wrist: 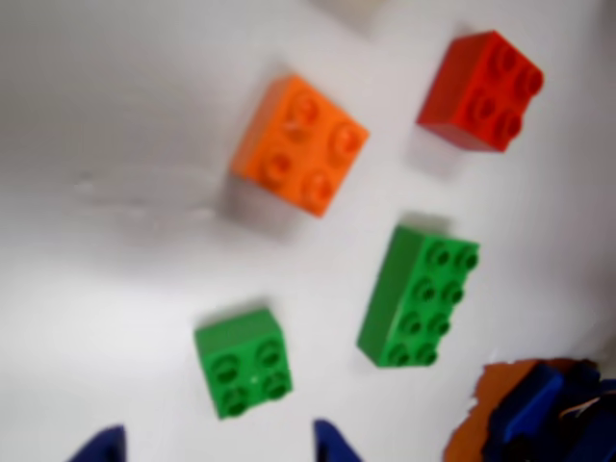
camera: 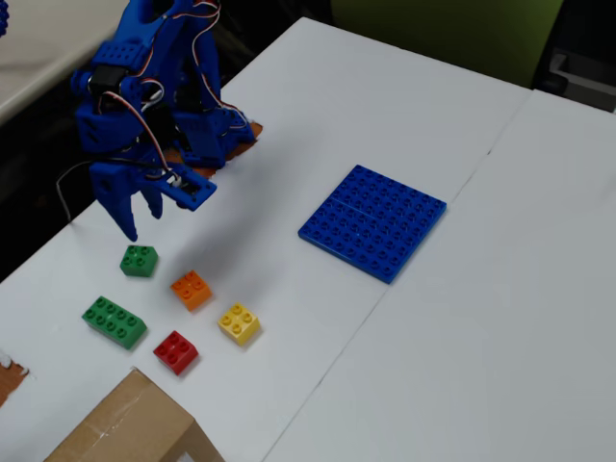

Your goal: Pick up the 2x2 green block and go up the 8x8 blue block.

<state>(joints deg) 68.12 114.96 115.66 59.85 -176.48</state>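
Two blue fingers point(camera: 128, 207) spread apart, gripper point(camera: 141, 221) hanging just above the green block point(camera: 139, 260), nothing held, blue plate point(camera: 373, 220) well apart to the right in the fixed view

Green block point(camera: 139, 260) flat — blue plate point(camera: 372, 221) well apart.

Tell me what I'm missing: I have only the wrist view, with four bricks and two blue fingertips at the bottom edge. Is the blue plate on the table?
Observer: Yes. The 8x8 blue block lies flat on the white table, far right of the bricks in the fixed view.
Operator: Any brick outside my frame?
Observer: One yellow brick, right of the red brick.
Operator: Is the gripper holding anything?
Observer: No. The gripper is open and empty, just above the 2x2 green block.
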